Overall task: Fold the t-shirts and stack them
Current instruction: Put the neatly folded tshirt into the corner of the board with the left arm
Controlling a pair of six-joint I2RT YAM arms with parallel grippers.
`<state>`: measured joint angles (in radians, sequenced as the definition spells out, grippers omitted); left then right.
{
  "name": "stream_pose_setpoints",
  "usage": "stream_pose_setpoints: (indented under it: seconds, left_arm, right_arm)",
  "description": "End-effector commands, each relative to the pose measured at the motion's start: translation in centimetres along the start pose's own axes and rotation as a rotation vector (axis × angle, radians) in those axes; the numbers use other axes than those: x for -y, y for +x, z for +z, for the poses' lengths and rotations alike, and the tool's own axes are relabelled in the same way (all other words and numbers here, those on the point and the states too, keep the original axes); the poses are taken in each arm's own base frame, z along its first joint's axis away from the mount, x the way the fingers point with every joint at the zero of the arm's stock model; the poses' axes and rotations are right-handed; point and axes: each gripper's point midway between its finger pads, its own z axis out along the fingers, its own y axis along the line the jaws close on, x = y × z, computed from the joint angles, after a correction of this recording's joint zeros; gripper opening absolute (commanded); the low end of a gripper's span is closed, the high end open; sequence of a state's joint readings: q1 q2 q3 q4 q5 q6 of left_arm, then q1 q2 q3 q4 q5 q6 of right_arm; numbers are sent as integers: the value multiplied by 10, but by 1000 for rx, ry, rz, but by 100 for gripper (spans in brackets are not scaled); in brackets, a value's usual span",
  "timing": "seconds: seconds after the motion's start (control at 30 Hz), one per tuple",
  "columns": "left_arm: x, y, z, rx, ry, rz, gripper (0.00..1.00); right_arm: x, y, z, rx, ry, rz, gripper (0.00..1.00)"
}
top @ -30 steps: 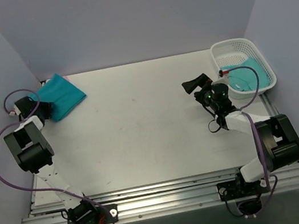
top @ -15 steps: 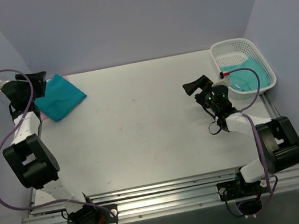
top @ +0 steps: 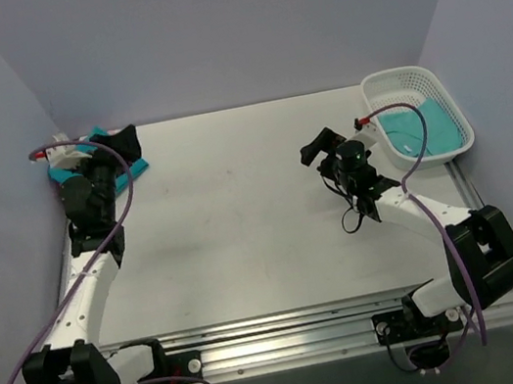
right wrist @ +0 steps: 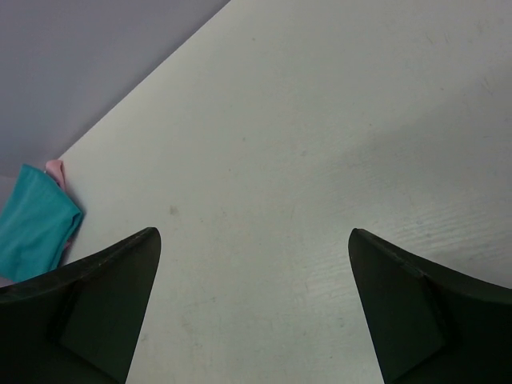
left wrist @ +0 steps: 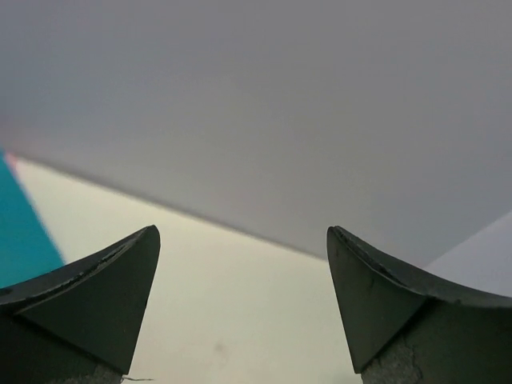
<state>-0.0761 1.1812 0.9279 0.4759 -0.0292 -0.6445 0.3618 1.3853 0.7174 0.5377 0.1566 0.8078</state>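
Observation:
A folded teal t-shirt lies in the table's far-left corner, largely hidden under my left arm. In the right wrist view this teal t-shirt has a pink t-shirt's edge peeking out beneath it. My left gripper hovers over its right side, open and holding nothing. In the left wrist view, the left gripper frames bare table, with the teal cloth at the left edge. Another teal t-shirt lies in the white basket. My right gripper is open and empty left of the basket; its wrist view shows the right gripper over bare table.
The white mesh basket stands at the table's far-right corner. Grey walls close in the table on the back and both sides. A purple cable loops off the left arm, and another runs along the right arm.
My left arm has swung from the left wall out over the teal shirt, and its jaws have opened wide. The right gripper has shifted a little left, away from the basket.

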Motion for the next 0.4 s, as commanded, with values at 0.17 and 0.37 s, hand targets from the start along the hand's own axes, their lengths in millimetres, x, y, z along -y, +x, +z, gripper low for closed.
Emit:
stream_pose_setpoints:
  seconds: [0.17,0.37]
  left_arm:
    - [-88,120,-22,-265,-369,236,94]
    - [-89,94,-60,-229,-548,336,94]
  right_arm:
    - [-29,2,-26,38,-27,-153,100]
    - [-84,7,-43,19,-151,-247,100]
